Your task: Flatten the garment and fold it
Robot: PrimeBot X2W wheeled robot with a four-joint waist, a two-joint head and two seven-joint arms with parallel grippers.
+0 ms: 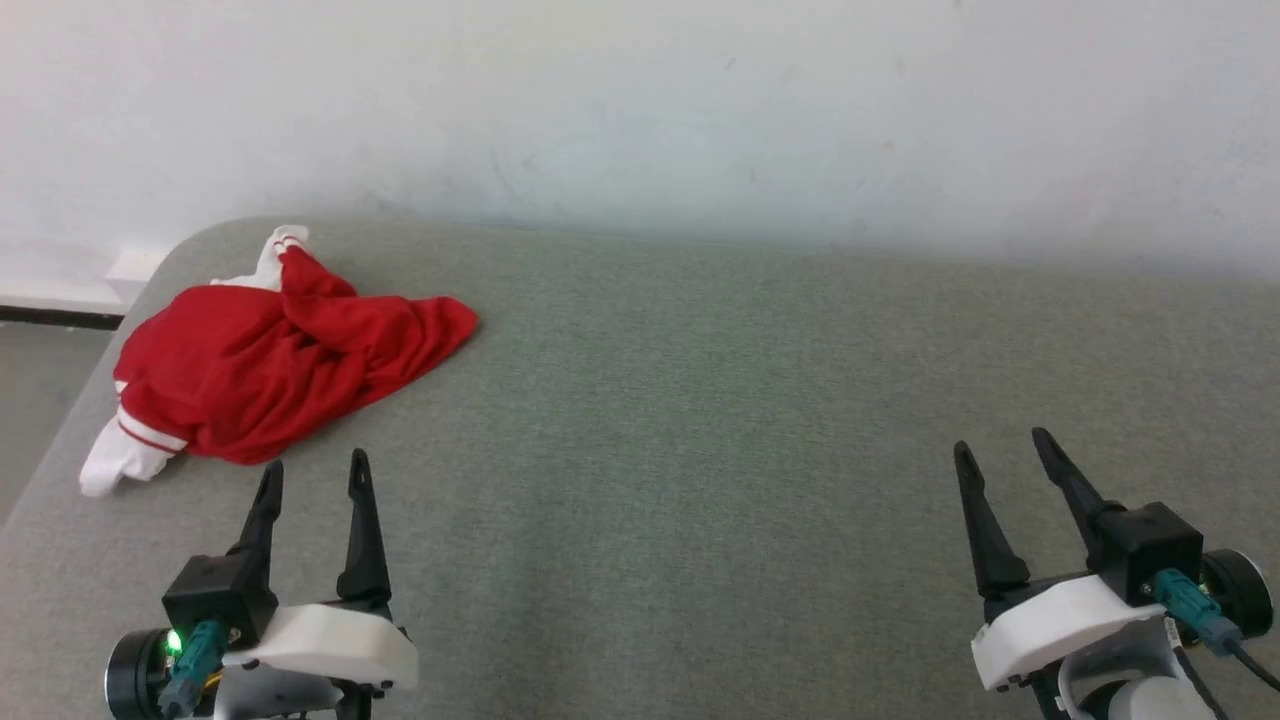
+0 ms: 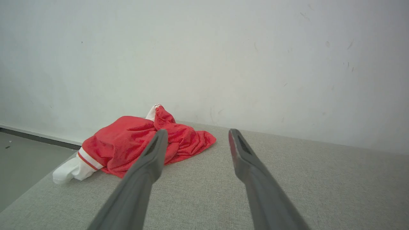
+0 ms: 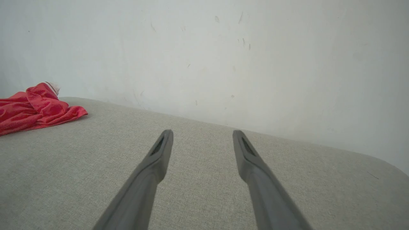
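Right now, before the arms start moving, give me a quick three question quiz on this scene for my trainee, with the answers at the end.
1. True or false: the garment lies spread flat on the grey padded surface.
2. Which gripper is nearer the garment? A) left gripper B) right gripper C) both equally near
3. Fill in: both grippers are ____ and hold nothing.
Key: 1 false, it is a crumpled heap near the surface's far left corner. 2 A. 3 open.
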